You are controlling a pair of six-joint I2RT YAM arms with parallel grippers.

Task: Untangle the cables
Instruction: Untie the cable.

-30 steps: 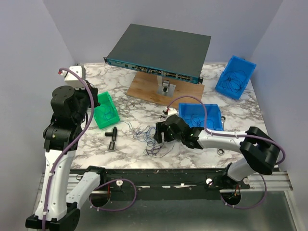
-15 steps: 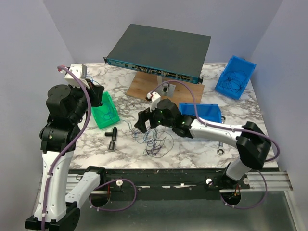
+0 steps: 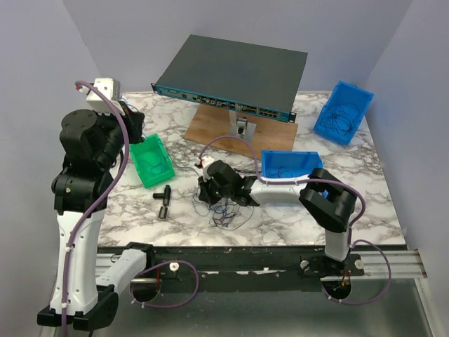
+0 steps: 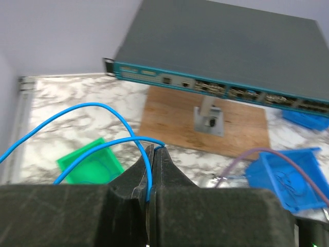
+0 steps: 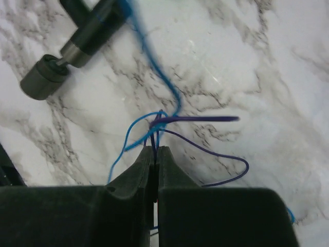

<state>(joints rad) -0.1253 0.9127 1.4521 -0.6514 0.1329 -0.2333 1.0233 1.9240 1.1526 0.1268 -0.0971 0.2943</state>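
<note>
The right gripper (image 5: 156, 152) had its two fingers pressed together, and its own camera showed them clamped on strands of the cables (image 5: 163, 118): thin blue and purple wires crossed just ahead of the tips. One blue strand ran up and away across the marble, and a purple loop bowed out to the right. The overhead view could not resolve that pinch. It showed only the gripper low over the loose tangle, which lay on the table (image 3: 351, 200) near its front edge, a little left of centre. A black T-shaped tool (image 5: 72, 49) lay just beyond the wires in the wrist view; from above it sat to the left of the tangle, apart from it.

The left gripper (image 4: 153, 154) was likewise closed, with a blue wire (image 4: 92, 105) caught between its fingertips and arching off to the left in two loops. From above this wire was thin but just visible, and the arm simply stood raised over the table's left side. Past those fingers the wrist camera looked across a green bin (image 4: 85, 164), a wooden board (image 4: 169, 116) bearing a small metal stand, and the port face of a network switch (image 4: 216, 46). A blue bin (image 4: 270, 172) with dark wires in it stood at the right. Only the overhead view showed the whole of a second blue bin (image 3: 351, 95), tilted at the far right corner, also holding dark wires.
</note>
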